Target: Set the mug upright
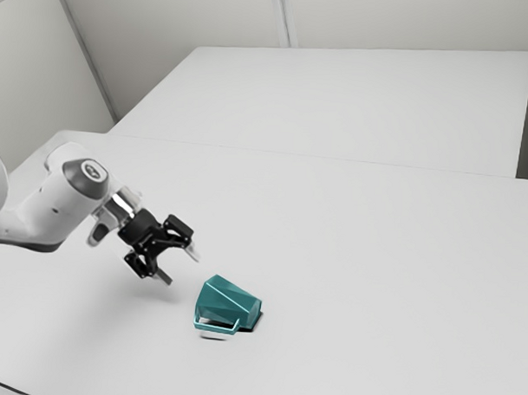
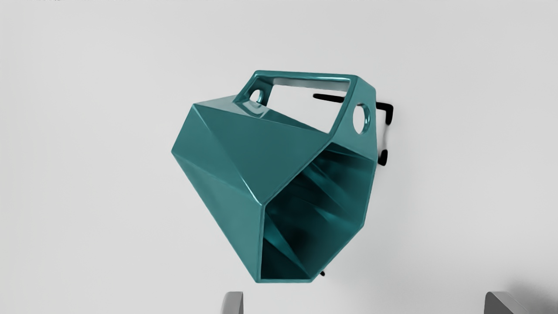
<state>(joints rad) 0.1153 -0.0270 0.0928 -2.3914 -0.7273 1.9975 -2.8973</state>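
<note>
The gripper point(image 1: 182, 268) hangs over the white table at the exterior view's left, its fingers wide apart with nothing between them. A teal faceted mug point(image 1: 230, 301) lies on its side on the table, a short way toward the exterior view's right from the fingertips. Its handle points toward that view's lower edge. In the wrist view the mug point(image 2: 231, 161) lies ahead of the gripper point(image 2: 363, 303), its open mouth turned toward the fingers and its handle toward the upper edge. Fingers and mug stand apart.
The white tabletop point(image 1: 374, 279) extends around the mug. Behind it, in the exterior view, is another white flat surface point(image 1: 354, 105), with pale walls point(image 1: 149, 20) beyond. A dark thin line point(image 1: 6, 385) crosses the lower left corner.
</note>
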